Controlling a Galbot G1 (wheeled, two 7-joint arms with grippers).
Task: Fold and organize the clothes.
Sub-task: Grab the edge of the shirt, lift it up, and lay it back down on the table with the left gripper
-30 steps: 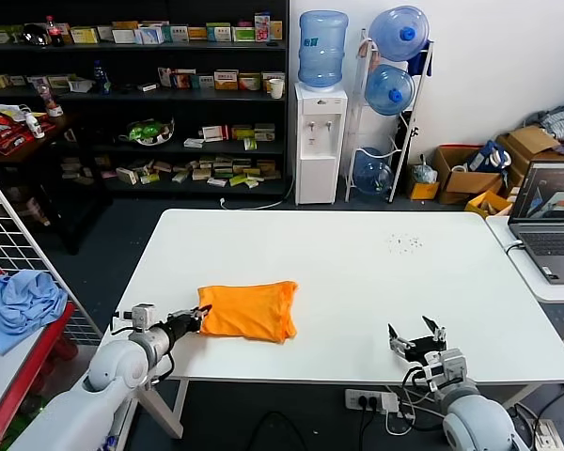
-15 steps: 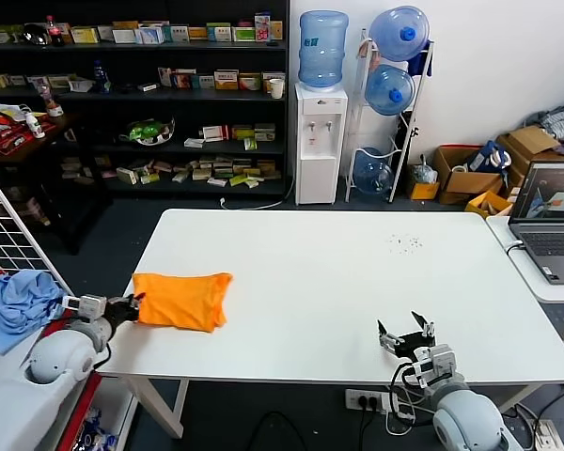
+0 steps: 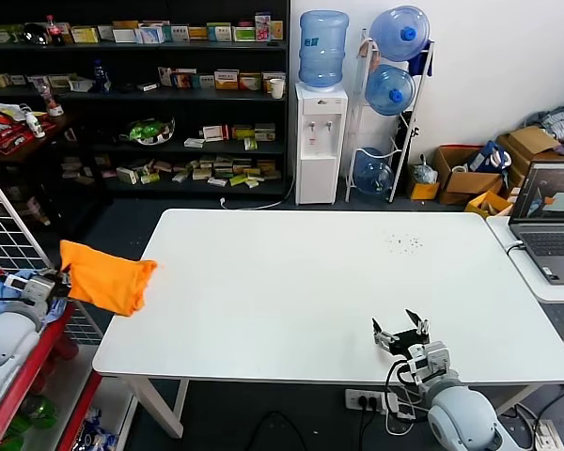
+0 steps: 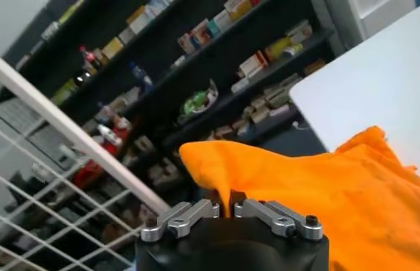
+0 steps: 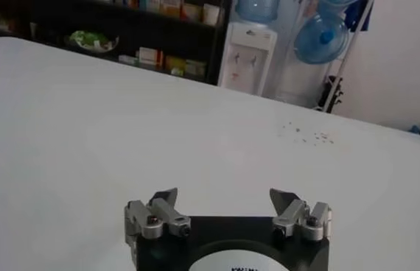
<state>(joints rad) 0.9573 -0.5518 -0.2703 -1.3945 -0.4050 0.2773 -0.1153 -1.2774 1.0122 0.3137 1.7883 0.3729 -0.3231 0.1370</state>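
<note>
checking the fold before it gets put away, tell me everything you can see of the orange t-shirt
The orange t-shirt is a bright, soft, cotton-looking bundle, folded into a compact, slightly rumpled pad; no lettering shows. The left gripper is shut on one edge and holds it in the air, mostly past the white table's left edge, its far corner over the tabletop. It hangs loosely, sagging away from the pinch. In the left wrist view the cloth bunches up between the closed fingers. Nothing else touches it.

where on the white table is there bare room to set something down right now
Nearly all of the white table is bare, from the far edge by the water dispenser to the near edge. The right end effector hovers open at the near right. The left end effector holds the folded orange T-shirt past the left edge, so that corner is crowded.
</note>
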